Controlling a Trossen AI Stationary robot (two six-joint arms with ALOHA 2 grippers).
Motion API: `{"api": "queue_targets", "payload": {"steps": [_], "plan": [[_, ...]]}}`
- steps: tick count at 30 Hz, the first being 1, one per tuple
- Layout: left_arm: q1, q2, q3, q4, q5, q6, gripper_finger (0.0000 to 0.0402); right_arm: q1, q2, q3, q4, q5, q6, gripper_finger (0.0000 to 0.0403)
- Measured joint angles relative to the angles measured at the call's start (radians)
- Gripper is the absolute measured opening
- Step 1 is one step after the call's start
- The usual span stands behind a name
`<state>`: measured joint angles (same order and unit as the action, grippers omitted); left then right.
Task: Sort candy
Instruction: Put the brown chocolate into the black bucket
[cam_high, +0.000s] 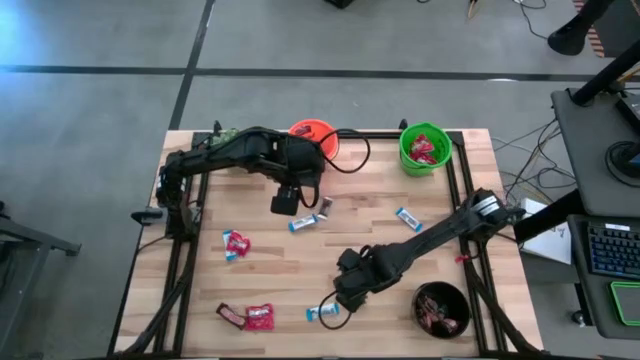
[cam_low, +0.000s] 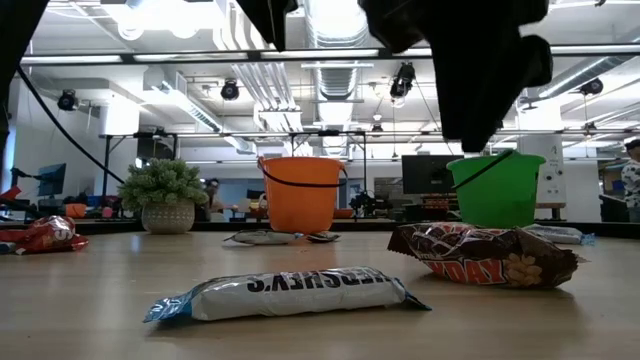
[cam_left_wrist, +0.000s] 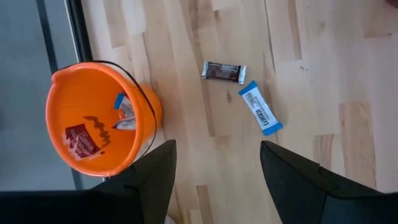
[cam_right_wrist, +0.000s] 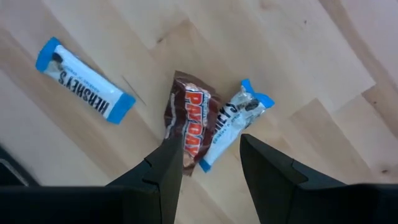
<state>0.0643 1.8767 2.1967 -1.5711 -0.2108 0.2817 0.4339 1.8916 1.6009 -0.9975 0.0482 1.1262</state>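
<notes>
Candy lies scattered on the wooden table: a blue-and-white bar (cam_high: 303, 222) and a dark brown bar (cam_high: 325, 205) at the middle, another blue-and-white bar (cam_high: 408, 218), and red packets (cam_high: 236, 243) (cam_high: 260, 317). My left gripper (cam_left_wrist: 217, 171) hangs open high above the table beside the orange bucket (cam_left_wrist: 99, 118), empty. My right gripper (cam_right_wrist: 211, 165) is open, pointing down just above a brown Payday bar (cam_right_wrist: 189, 121) and a crumpled blue-and-white bar (cam_right_wrist: 233, 121) that lie side by side near the front. A Hershey's bar (cam_right_wrist: 84, 81) lies flat nearby.
The orange bucket (cam_high: 313, 138) and green bucket (cam_high: 424, 148) stand at the far edge, both with candy inside. A dark bucket (cam_high: 442, 308) with wrapped sweets sits at the near right. A potted plant (cam_low: 168, 195) stands at the far left. Black frame rails (cam_high: 180, 270) run along both table sides.
</notes>
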Motion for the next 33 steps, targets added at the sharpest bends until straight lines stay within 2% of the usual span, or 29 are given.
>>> {"api": "queue_targets", "payload": {"steps": [11,33], "plan": [[0.003,0.000,0.000,0.000,0.000,0.000,0.0214,0.002,0.076,0.000,0.099,-0.037,-0.001,0.0151],[0.003,0.000,0.000,0.000,0.000,-0.003,0.0214,-0.001,0.178,0.001,0.105,-0.056,-0.020,0.0151]]}}
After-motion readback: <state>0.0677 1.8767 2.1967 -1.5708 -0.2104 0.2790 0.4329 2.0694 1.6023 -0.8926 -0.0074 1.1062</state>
